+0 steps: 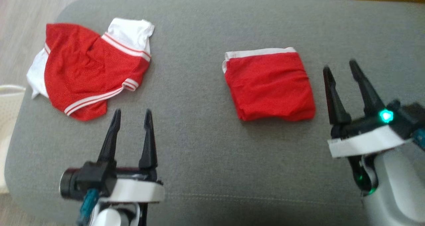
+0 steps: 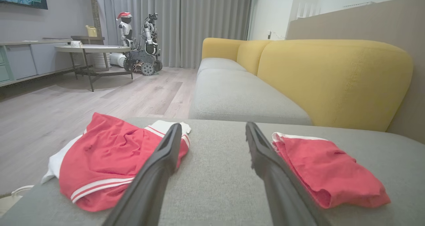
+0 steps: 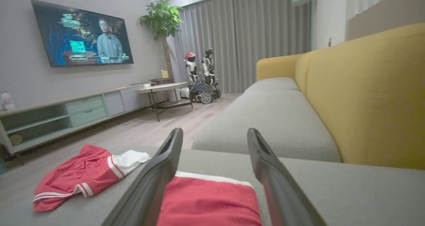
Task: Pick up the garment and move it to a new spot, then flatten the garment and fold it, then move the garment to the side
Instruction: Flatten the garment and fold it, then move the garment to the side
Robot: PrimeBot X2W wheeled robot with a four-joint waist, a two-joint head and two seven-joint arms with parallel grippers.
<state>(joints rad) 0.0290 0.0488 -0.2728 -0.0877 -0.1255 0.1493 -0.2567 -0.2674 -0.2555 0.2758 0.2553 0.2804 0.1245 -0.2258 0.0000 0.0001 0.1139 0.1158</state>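
Grey fabric seat point(image 1: 199, 159) carries everything in the head view.

Nearest: left claw point(image 1: 132, 111) low on the left, its two dark fingers spread with bare upholstery between them. The tips sit just beside the lower hem of the crumpled garment point(image 1: 89, 69). Whether they touch the seat cannot be told.

Right claw point(image 1: 339, 65) low on the right, fingers likewise spread and gripping nothing. It sits just beside the right edge of the folded garment point(image 1: 269, 86). In the right wrist view the folded cloth lies below and between the fingers.

Folded garment: a flat red near-square with a white band along its far edge, right of the seat's centre.

Crumpled garment: red with white panels and white-striped trim. It lies rumpled and unfolded at the far left of the seat, one white corner reaching the seat's left edge. The two garments are well apart, with bare grey fabric between them.

Pale object point(image 1: 6, 99) off the seat's left edge, too cropped to identify.

Farther, in the wrist views: a second grey seat section against a yellow backrest point(image 2: 332, 83), and a wood floor point(image 2: 99, 96). Beyond that stand a round table point(image 2: 93, 49) and a wheeled robot point(image 2: 146, 50) before grey curtains point(image 2: 179, 20). Along the side wall are a low cabinet point(image 3: 66, 109), a wall screen point(image 3: 83, 36) and a potted plant point(image 3: 162, 20).
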